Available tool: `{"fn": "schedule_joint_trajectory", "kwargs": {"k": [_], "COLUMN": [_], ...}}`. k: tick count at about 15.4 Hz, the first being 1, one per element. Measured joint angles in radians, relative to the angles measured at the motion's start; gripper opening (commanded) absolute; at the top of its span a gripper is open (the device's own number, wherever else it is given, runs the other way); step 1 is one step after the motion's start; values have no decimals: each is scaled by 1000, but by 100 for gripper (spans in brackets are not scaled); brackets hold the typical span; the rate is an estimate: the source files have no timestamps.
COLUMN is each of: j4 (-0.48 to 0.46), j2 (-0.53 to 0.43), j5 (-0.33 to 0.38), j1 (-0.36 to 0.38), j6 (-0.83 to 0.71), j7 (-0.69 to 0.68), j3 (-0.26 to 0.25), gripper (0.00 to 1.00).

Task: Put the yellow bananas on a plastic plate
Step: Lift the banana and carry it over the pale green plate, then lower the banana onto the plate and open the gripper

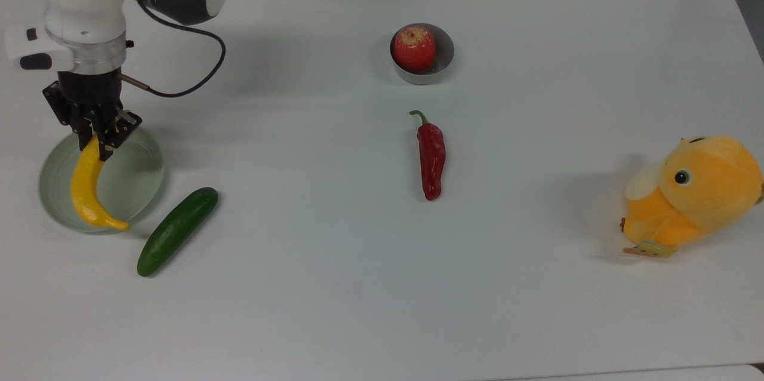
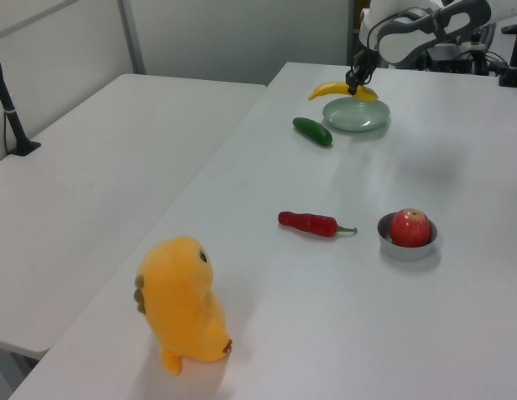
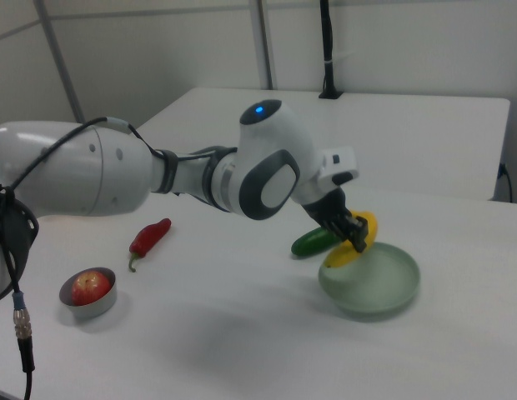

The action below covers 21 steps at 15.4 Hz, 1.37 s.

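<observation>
Hanging from the gripper [image 1: 95, 141] by its upper end, the yellow banana [image 1: 85, 189] curves down over the plastic plate [image 1: 134, 181], hooked tip reaching past the rim on the plate's near side in the top view. Fingers clenched near the banana's blunt end. Left view puts the banana [image 2: 340, 89] just above the plate [image 2: 357, 116], seemingly not resting on it, though hard to be sure from that angle. Right view: gripper [image 3: 356, 239] w/ banana [image 3: 352, 244] at the plate's [image 3: 383, 290] far-left rim, arm reaching in from the right view's left.

Cucumber [image 1: 177, 230] lies on the white table [image 1: 537, 285] just beside the plate, toward the top view's right, tilted diagonal, apart from the banana. Red chili [image 1: 431, 156] near table center, well apart from the plate. Metal bowl [image 1: 443, 62] w/ red apple [image 1: 413, 48] inside sits beyond the chili. Orange plush toy [image 1: 692, 193] at the top view's far right.
</observation>
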Motion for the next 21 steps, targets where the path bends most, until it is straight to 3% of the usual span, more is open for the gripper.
{"fn": "schedule_joint_trajectory", "kwargs": {"k": [7, 8, 11, 14, 21], "j4": [-23, -23, -23, -22, -3], "j2": [46, 48, 48, 48, -9], "j5": [-1, -1, -1, -1, 0], "j1": [-39, -41, -49, -59, -56], "j6": [0, 0, 0, 0, -36], "j7": [-33, -33, -34, -34, -26], "j3": [0, 0, 0, 0, 0], "gripper": [8, 20, 76, 98, 100]}}
